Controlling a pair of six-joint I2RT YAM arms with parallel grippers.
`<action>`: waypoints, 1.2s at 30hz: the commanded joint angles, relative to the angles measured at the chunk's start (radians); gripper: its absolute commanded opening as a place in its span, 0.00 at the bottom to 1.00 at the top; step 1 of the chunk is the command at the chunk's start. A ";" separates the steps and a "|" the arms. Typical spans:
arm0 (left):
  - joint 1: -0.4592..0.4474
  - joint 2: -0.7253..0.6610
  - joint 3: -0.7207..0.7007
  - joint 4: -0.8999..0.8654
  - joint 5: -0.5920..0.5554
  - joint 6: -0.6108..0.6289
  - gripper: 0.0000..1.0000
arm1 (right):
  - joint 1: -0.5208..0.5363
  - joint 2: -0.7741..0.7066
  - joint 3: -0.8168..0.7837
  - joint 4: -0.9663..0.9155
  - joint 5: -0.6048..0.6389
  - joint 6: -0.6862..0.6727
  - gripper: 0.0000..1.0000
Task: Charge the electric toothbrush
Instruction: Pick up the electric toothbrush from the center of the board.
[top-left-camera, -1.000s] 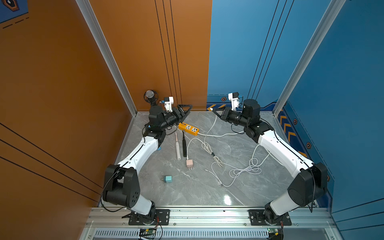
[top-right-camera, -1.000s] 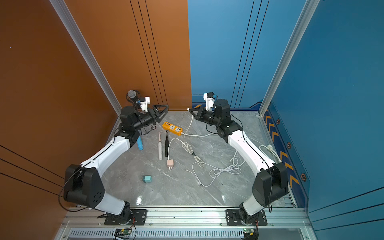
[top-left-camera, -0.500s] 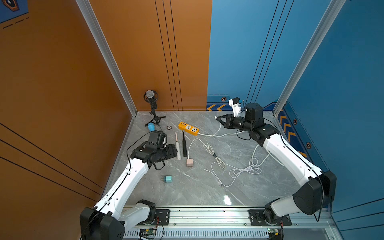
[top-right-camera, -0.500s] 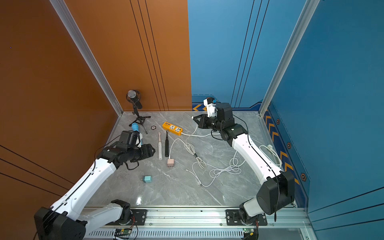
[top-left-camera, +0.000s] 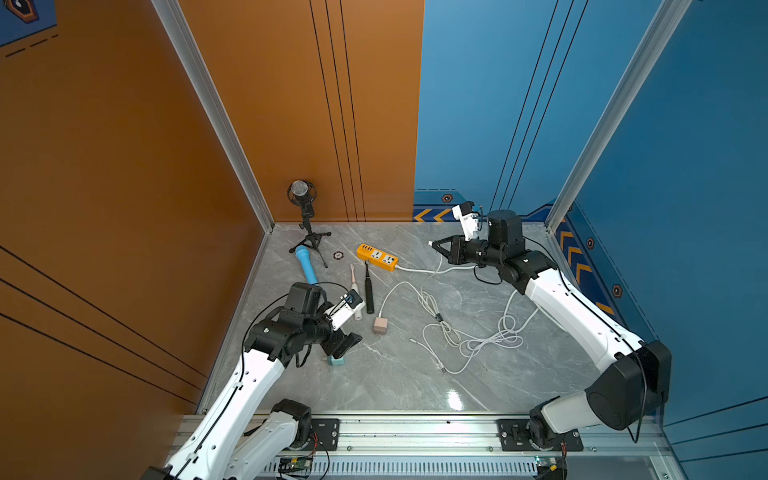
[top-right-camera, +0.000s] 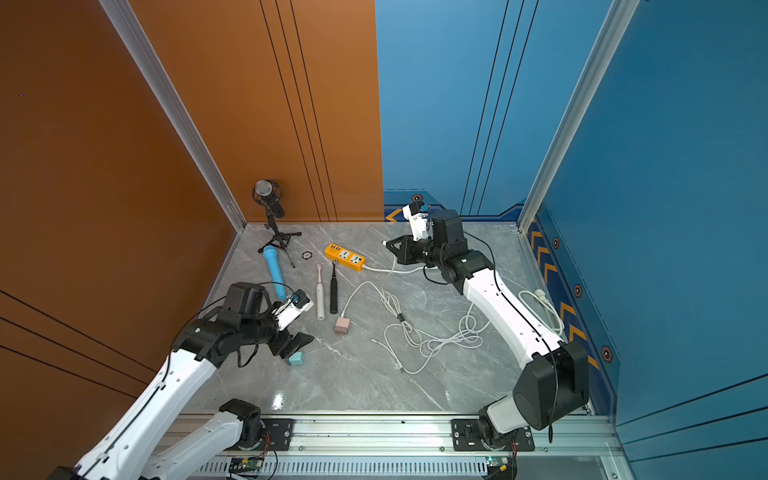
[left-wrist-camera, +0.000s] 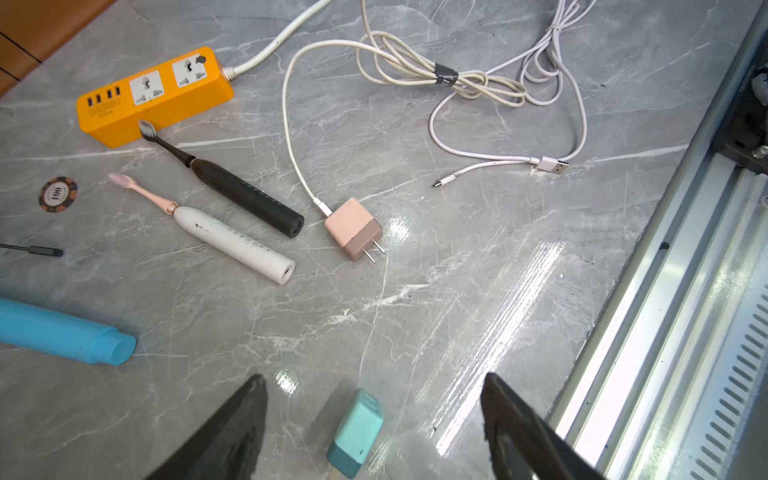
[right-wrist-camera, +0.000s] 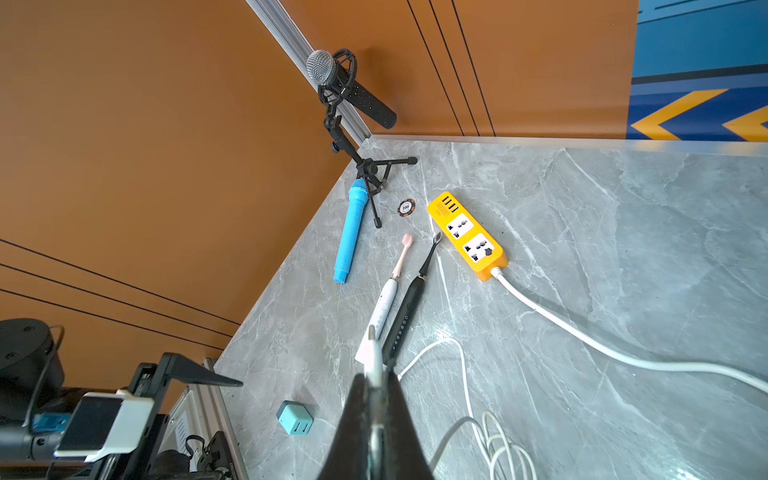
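grey marble surface (top-left-camera: 374, 386) between orange and blue walls, early in the task. a white toothbrush (left-wrist-camera: 232, 239) and a black toothbrush (left-wrist-camera: 245, 195) are lying loose, side by side, just beside the orange power strip (left-wrist-camera: 158, 95). their base ports are showing empty, and the strip's sockets are carrying no plug. the left hand (left-wrist-camera: 372, 378) is hovering over the teal adapter (left-wrist-camera: 357, 428) with its jaws wide apart, gripping nothing. the right hand (right-wrist-camera: 376, 376) is pinching the end of a white cable (right-wrist-camera: 374, 353), jaws together on it, raised above the surface near the strip. the pink adapter (left-wrist-camera: 353, 228) is lying unplugged with a cable attached. judged remaining: the cable end into a brush base and an adapter into the strip, so nearly everything is waiting.
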 joint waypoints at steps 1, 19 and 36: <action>0.006 0.129 0.034 0.173 -0.132 -0.164 0.94 | -0.011 -0.032 -0.022 -0.028 0.000 -0.027 0.00; -0.005 0.899 0.534 0.127 -0.345 -0.974 0.58 | -0.018 -0.064 -0.057 -0.042 0.026 0.013 0.00; -0.071 1.127 0.612 0.126 -0.379 -1.034 0.38 | -0.024 -0.078 -0.052 -0.067 0.033 0.010 0.00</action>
